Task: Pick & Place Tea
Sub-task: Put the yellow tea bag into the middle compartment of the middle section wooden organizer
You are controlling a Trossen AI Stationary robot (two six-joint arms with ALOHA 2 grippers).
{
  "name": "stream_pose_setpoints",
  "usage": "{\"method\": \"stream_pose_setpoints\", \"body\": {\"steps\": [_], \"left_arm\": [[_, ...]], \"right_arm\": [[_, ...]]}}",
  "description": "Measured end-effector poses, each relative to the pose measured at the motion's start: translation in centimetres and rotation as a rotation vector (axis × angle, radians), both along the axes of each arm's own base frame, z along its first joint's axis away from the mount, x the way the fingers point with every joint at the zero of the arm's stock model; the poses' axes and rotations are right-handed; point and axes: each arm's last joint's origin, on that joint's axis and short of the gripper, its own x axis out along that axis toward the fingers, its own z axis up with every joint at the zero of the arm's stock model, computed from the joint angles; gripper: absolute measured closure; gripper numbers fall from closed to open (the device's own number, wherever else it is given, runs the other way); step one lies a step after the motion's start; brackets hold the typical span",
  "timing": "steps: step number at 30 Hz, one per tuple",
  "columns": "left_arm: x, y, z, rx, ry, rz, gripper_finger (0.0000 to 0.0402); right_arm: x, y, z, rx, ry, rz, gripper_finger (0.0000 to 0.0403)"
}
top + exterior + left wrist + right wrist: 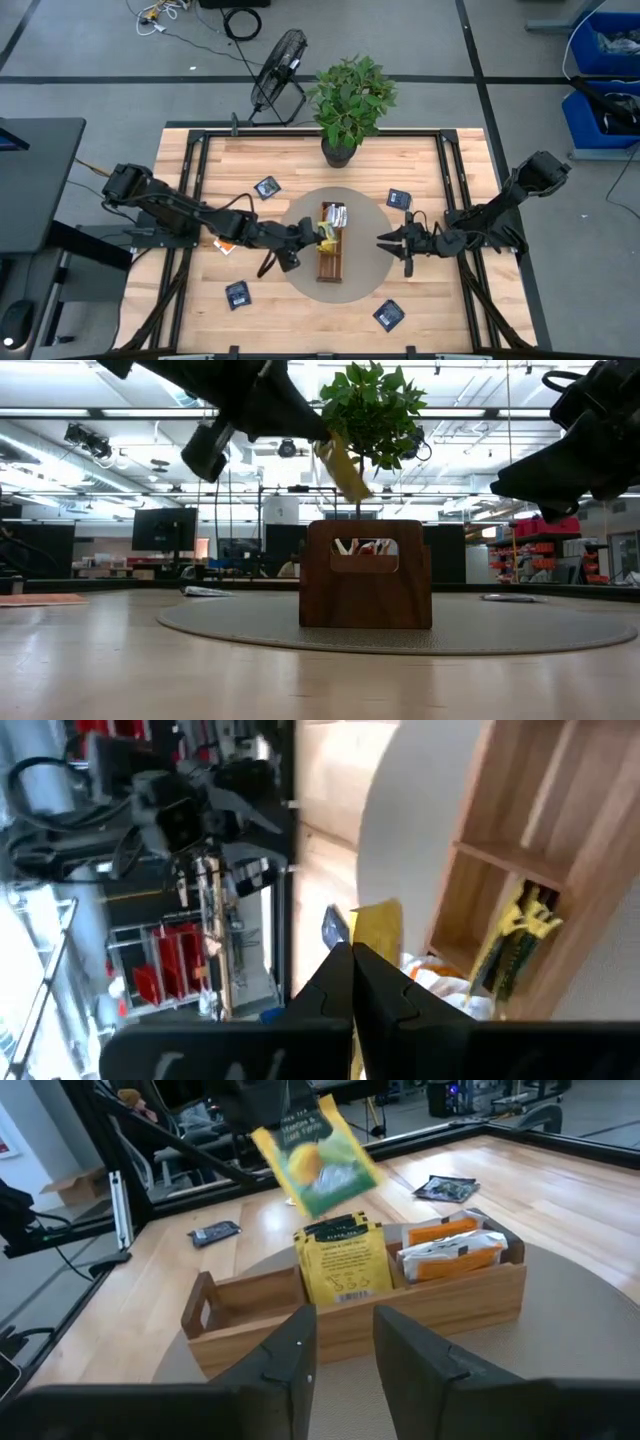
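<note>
A green-yellow sachet (316,1153) is being held pinched in the left gripper (312,233) above the partly filled wooden tray (350,1325), while several navy sachets (238,294) are lying uncollected and the right gripper (386,241) is being kept spread, empty.

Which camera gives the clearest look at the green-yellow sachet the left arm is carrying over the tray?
The right wrist view: the green-yellow sachet faces the camera, hanging above the wooden tray. The low view shows it edge-on, tilted under the left gripper. The high view shows only a small yellow patch. The left wrist view shows just a yellow edge past the shut fingers.
</note>
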Motion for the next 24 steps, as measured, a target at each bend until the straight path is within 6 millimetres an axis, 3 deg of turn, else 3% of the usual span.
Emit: {"method": "stream_pose_setpoints", "body": {"steps": [8, 24], "left_arm": [[0.3, 0.6, -0.5, 0.125, 0.041, -0.076, 0.0401], [1.5, 0.9, -3.7, 0.127, 0.157, -0.178, 0.0400]], "right_arm": [[0.0, -0.1, 0.0, 0.012, 0.001, -0.019, 0.0292], [0.0, -0.1, 0.0, 0.018, -0.002, -0.032, 0.0292]]}}
